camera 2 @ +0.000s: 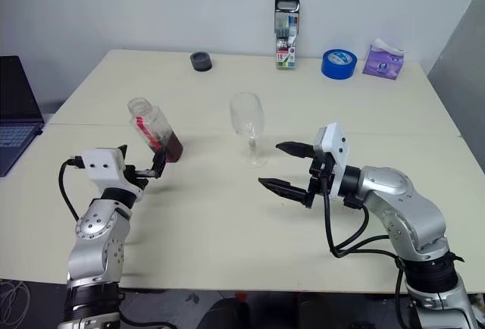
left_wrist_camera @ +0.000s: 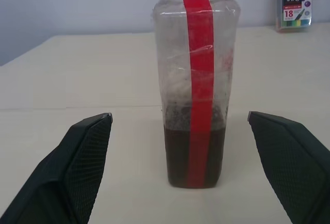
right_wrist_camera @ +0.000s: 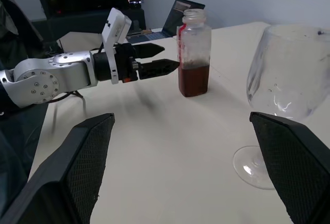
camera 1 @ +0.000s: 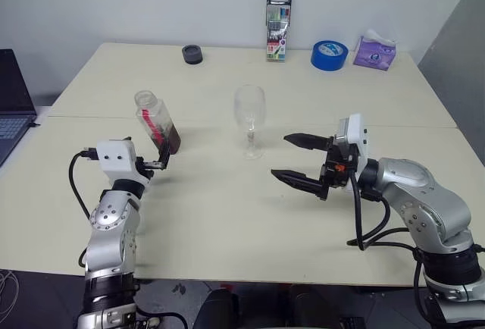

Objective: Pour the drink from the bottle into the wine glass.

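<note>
The bottle (camera 1: 157, 123) stands upright on the table's left half, its neck open, with a red strip down its side. The dark drink (left_wrist_camera: 178, 154) fills about its lower third. My left gripper (camera 1: 159, 164) is open just in front of the bottle, one finger (left_wrist_camera: 85, 157) on each side and not touching it. The wine glass (camera 1: 250, 120) stands upright near the middle of the table and looks empty. To the right of the glass, my right gripper (camera 1: 281, 156) hangs open above the table, pointing left, with nothing between its fingers.
A marker-pen case (camera 1: 278, 26), a blue tape roll (camera 1: 329, 54), a purple tissue pack (camera 1: 375, 51) and a small black round object (camera 1: 192, 54) line the far edge. A laptop (camera 1: 11, 109) sits off the table (camera 1: 227, 223) to the left.
</note>
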{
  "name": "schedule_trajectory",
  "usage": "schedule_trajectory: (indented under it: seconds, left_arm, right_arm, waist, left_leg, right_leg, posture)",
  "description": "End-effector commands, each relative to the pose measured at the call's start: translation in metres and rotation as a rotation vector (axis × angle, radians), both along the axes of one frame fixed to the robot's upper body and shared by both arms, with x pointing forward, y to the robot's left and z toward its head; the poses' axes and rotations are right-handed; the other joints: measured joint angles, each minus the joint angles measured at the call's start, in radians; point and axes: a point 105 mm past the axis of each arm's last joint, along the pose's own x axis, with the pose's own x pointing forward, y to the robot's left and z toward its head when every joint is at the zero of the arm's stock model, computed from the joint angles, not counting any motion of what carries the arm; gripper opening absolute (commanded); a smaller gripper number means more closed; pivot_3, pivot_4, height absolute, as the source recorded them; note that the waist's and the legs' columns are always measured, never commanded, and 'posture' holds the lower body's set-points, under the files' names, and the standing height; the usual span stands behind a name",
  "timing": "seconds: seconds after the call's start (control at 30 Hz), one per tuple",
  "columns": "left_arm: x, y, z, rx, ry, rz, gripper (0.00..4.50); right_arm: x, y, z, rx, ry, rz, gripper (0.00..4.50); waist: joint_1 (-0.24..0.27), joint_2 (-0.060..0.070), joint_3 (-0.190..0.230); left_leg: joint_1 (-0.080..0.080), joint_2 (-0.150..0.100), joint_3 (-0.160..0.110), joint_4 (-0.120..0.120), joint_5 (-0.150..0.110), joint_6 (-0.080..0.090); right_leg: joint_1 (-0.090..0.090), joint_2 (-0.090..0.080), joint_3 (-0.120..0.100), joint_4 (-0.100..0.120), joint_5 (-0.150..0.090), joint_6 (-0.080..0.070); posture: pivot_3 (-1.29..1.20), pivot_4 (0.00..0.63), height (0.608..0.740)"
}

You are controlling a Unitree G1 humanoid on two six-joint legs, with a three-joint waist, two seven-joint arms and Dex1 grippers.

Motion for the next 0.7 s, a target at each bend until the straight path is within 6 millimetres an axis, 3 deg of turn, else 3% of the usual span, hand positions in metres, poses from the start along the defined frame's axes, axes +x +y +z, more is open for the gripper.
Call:
schedule_trajectory:
  seconds: [0.03, 0.43, 0.53, 0.7]
  left_arm:
    - [0.009, -0.001, 0.011, 0.033, -0.047, -0.01, 4.5]
    - [0.057, -0.005, 0.003, 0.049, -0.026, -0.082, 4.5]
    - [0.063, -0.006, 0.002, 0.054, -0.025, -0.098, 3.96]
    - [0.064, -0.005, -0.002, 0.054, -0.023, -0.107, 2.33]
  right_arm:
    - [-0.005, 0.003, 0.012, 0.009, -0.064, 0.006, 4.48]
    - [-0.003, 0.004, 0.009, 0.023, -0.048, -0.034, 4.48]
    - [-0.003, 0.004, 0.009, 0.028, -0.048, -0.041, 4.5]
    - [-0.003, 0.003, 0.007, 0.021, -0.051, -0.057, 4.5]
  waist:
    - [0.001, 0.0, 0.0]
    - [0.007, 0.0, 0.0]
    - [0.007, 0.0, 0.0]
    - [0.007, 0.0, 0.0]
  left_leg:
    - [0.0, 0.0, 0.0, 0.0, 0.0, 0.0]
    - [-0.001, -0.001, 0.0, 0.002, 0.001, -0.002]
    - [-0.002, -0.001, 0.0, 0.003, 0.002, -0.003]
    - [-0.002, -0.001, 0.0, 0.003, 0.002, -0.003]
  right_leg:
    - [0.0, 0.0, 0.0, 0.0, 0.0, 0.0]
    - [-0.001, 0.0, -0.001, 0.001, 0.0, 0.0]
    - [-0.001, -0.001, -0.001, 0.001, 0.0, 0.0]
    - [-0.001, -0.001, -0.001, 0.001, 0.0, 0.0]
  posture:
    - [0.0, 0.15, 0.74]
    - [0.0, 0.15, 0.74]
    - [0.0, 0.15, 0.74]
    - [0.0, 0.15, 0.74]
